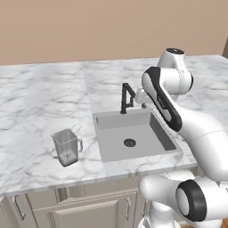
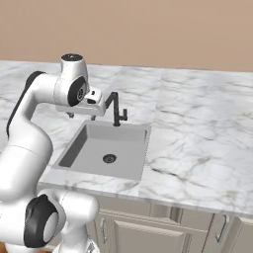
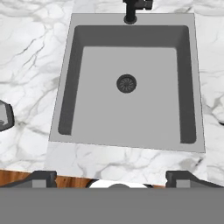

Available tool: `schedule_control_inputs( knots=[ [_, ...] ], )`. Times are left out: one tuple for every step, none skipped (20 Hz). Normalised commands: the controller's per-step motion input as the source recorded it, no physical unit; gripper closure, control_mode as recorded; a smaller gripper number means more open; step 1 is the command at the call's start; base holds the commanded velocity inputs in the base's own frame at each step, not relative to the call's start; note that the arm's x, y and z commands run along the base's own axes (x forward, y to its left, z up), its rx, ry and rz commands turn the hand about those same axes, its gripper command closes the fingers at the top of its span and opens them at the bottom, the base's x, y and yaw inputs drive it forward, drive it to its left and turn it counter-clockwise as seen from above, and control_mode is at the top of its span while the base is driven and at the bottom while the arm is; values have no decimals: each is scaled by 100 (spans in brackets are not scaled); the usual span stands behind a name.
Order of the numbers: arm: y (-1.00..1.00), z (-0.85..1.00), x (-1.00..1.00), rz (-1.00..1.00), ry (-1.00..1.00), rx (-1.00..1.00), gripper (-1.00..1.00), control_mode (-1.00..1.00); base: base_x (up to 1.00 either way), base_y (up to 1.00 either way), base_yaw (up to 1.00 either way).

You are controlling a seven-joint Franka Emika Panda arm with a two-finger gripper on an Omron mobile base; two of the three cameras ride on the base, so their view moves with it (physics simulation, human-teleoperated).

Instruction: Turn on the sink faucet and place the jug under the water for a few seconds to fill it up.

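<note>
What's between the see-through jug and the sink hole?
Just bare white marble countertop between the small clear glass jug and the grey recessed sink, seen from the left base view.

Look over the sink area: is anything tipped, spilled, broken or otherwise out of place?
Nothing stands out. The jug stands upright on the countertop left of the sink, apart from it. The sink faucet stands upright behind the basin, with no water running, and the basin looks dry. The pincer is open, holding nothing.
</note>
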Motion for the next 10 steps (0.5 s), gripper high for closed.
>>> schedule_control_inputs(
  knots=[
    [0,0,0,0,0,0,-100,100,0,-25,-1],
    [0,0,0,0,0,0,-100,100,0,-22,-1],
    [0,0,0,0,0,0,-100,100,1,-17,0],
    [0,0,0,0,0,0,-100,100,0,-26,-1],
    [0,0,0,0,0,0,-100,100,0,-26,-1],
    [0,0,0,0,0,0,-100,100,0,-29,0],
    [0,0,0,0,0,0,-100,100,0,-31,0],
    [0,0,0,0,0,0,-100,100,0,-29,0],
    [0,0,0,0,0,0,-100,100,0,-27,0],
    [0,0,0,0,0,0,-100,100,0,-24,0]
  ],
)
